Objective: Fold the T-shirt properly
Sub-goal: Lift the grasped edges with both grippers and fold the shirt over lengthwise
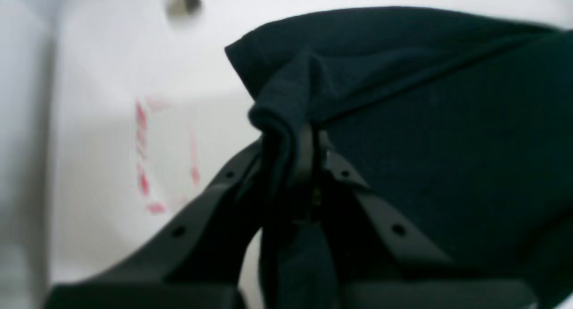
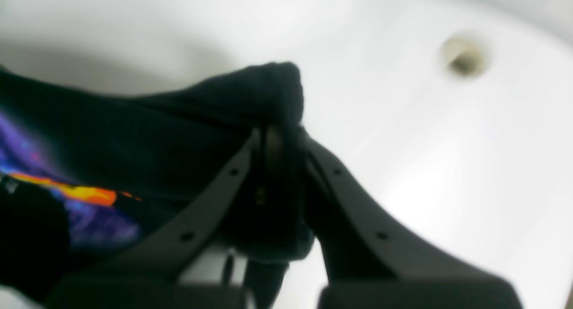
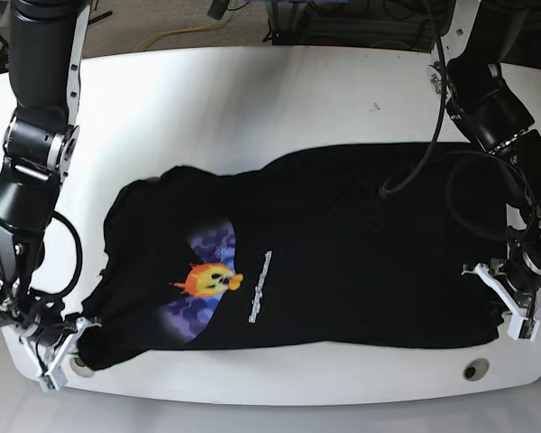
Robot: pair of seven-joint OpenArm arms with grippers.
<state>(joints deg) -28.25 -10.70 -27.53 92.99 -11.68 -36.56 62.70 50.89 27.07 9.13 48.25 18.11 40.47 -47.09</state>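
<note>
The black T-shirt (image 3: 343, 253) hangs stretched between my grippers above the white table (image 3: 252, 99), print up. Its orange-yellow smiley on a purple patch (image 3: 207, 280) sits left of middle, with white lettering beside it. In the base view my left gripper (image 3: 498, 302) is at the shirt's right edge, and the left wrist view shows it (image 1: 309, 139) shut on a bunched fold of black cloth (image 1: 447, 143). My right gripper (image 3: 72, 352) is at the shirt's lower left corner. The right wrist view shows it (image 2: 275, 139) shut on a black cloth corner (image 2: 156, 134), with the print (image 2: 85, 195) beside it.
A round hole (image 3: 473, 371) is in the table near its front right edge; the left wrist view shows a hole (image 1: 183, 3), the right wrist view another (image 2: 463, 58). Red marks (image 1: 145, 156) are on the table. Both grippers are close to the front edge. Cables (image 3: 361, 18) lie behind the table.
</note>
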